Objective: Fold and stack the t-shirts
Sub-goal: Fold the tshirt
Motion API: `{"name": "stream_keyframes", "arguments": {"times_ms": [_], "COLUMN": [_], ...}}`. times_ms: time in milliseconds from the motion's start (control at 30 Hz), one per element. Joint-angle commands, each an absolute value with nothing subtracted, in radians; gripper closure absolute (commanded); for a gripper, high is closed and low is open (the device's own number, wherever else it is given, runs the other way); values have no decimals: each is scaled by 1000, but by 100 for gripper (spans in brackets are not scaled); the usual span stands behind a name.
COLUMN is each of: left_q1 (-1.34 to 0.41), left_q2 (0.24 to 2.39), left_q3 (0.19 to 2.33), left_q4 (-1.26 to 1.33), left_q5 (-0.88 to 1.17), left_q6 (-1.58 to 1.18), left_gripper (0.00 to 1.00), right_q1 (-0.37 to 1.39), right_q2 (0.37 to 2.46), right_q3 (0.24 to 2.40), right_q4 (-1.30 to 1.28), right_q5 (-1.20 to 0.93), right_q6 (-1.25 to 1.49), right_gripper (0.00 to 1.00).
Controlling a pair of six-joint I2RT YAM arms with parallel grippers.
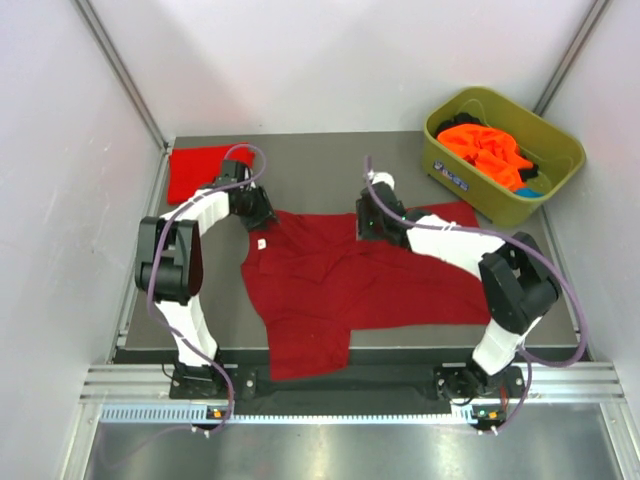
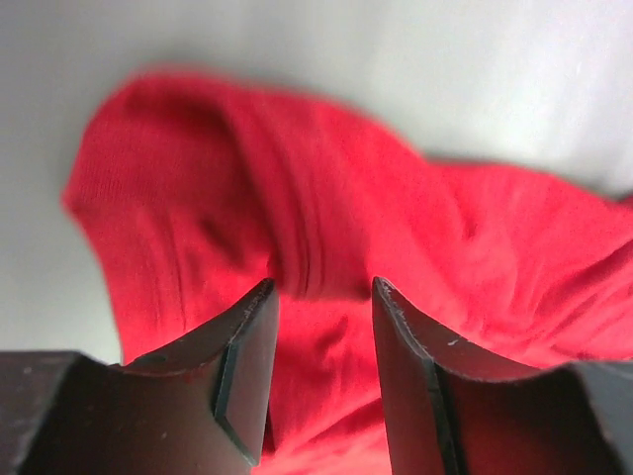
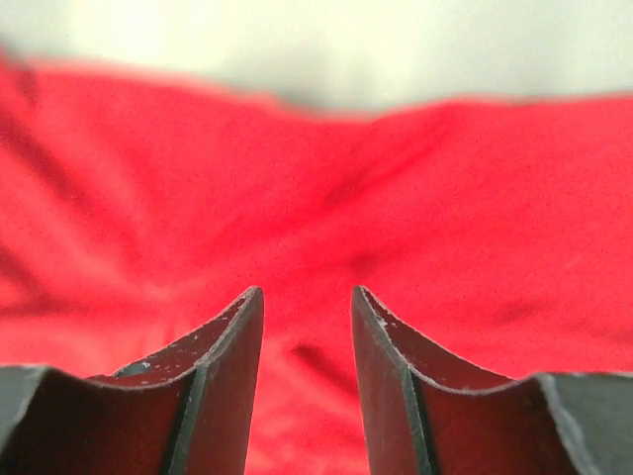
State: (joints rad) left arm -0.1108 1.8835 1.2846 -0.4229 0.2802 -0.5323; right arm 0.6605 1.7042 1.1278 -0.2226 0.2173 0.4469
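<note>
A dark crimson t-shirt [image 1: 340, 285] lies spread and wrinkled across the middle of the table, its small white neck label [image 1: 261, 243] near the left shoulder. My left gripper [image 1: 262, 214] is low over the shirt's back left corner. In the left wrist view this gripper [image 2: 321, 289] is open, with a raised fold of red cloth [image 2: 326, 218] just ahead of the tips. My right gripper [image 1: 368, 226] sits at the shirt's back edge. Seen from its wrist, the right gripper [image 3: 307, 293] is open over the flat cloth [image 3: 425, 198]. A brighter red shirt [image 1: 198, 170] lies folded at the back left.
An olive-green tub [image 1: 556, 146] stands at the back right, holding orange shirts [image 1: 488, 150] and some dark and blue cloth. White walls close in the table on three sides. One of the crimson shirt's sleeves reaches the table's near edge [image 1: 400, 345].
</note>
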Motion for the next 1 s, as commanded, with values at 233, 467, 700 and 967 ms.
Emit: {"name": "stream_keyframes", "arguments": {"times_ms": [233, 467, 700, 967], "left_q1": [-107, -106, -94, -94], "left_q2": [2066, 2098, 2085, 2080], "left_q3": [1546, 1608, 1580, 1669], "left_q4": [-417, -428, -351, -497], "left_q5": [275, 114, 31, -42], "left_q6": [-457, -471, -549, -584], "left_gripper": [59, 100, 100, 64], "right_q1": [474, 376, 350, 344], "right_q2": [1905, 1914, 1818, 1712], "right_q3": [1276, 1227, 1115, 1149], "right_q4": [-92, -112, -86, -147], "right_q5": [207, 330, 431, 430], "right_q6": [460, 618, 727, 703], "right_gripper": [60, 62, 61, 57]}}
